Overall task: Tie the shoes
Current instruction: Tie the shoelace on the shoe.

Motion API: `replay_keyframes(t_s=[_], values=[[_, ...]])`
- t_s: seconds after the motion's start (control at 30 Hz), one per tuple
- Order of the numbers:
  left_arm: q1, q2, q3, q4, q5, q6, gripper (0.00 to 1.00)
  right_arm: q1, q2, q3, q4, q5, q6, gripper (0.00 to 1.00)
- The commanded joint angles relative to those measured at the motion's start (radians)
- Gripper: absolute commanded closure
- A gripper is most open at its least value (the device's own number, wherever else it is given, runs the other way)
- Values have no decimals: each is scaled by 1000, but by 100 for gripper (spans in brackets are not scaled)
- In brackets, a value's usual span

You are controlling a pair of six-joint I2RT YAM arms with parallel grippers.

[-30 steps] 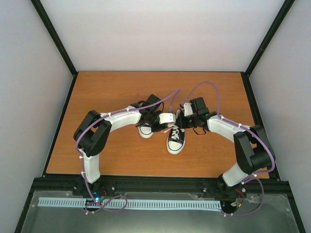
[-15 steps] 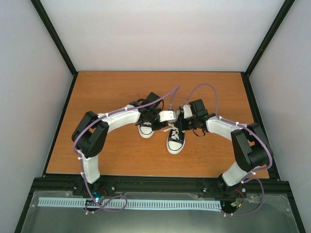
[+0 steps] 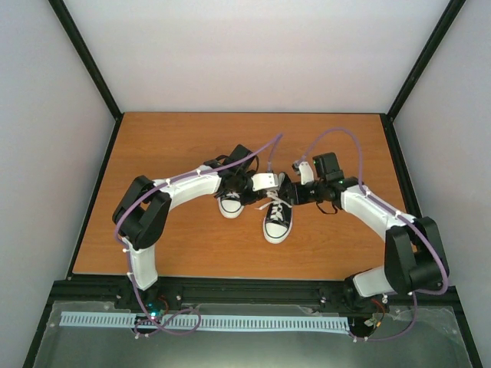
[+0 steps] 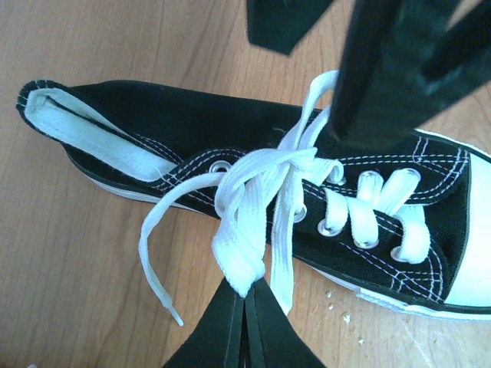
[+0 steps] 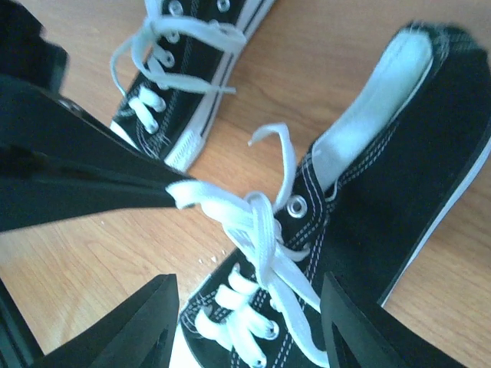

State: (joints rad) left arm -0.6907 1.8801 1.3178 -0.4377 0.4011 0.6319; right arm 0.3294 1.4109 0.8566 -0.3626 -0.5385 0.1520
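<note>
Two black shoes with white toe caps lie mid-table. One shoe (image 3: 277,222) (image 4: 230,126) (image 5: 430,153) is between the arms. The other shoe (image 3: 229,207) (image 5: 184,54) sits to its left, partly under the left arm. My left gripper (image 3: 274,192) (image 4: 247,297) is shut on a loop of white lace (image 4: 242,230) (image 5: 222,207), which runs taut from the half-made knot (image 4: 288,161) above the eyelets. My right gripper (image 3: 290,193) (image 5: 249,326) hovers open over the same shoe's laces, with nothing between its fingers (image 5: 138,322). A loose lace end (image 4: 153,261) trails onto the wood.
The wooden table (image 3: 169,146) is enclosed by pale walls and a black frame (image 3: 90,69). Both arms arch inward and meet over the shoes. A few white crumbs (image 4: 337,303) lie beside the sole.
My right gripper has opened and let go of the lace, and its arm has drawn back to the right. The left gripper has kept its hold on the loop.
</note>
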Motion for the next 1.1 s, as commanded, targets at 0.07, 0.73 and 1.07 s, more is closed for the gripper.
replay_keyframes(t_s=[0.07, 0.73, 1.07], values=[[5, -5, 24, 54, 4, -24, 99, -13, 101, 0, -39, -69, -92, 47], [6, 8, 20, 82, -32, -22, 99, -85, 193, -42, 2, -217, -141, 50], [10, 28, 17, 129, -68, -12, 99, -85, 176, -52, -13, -241, -130, 92]])
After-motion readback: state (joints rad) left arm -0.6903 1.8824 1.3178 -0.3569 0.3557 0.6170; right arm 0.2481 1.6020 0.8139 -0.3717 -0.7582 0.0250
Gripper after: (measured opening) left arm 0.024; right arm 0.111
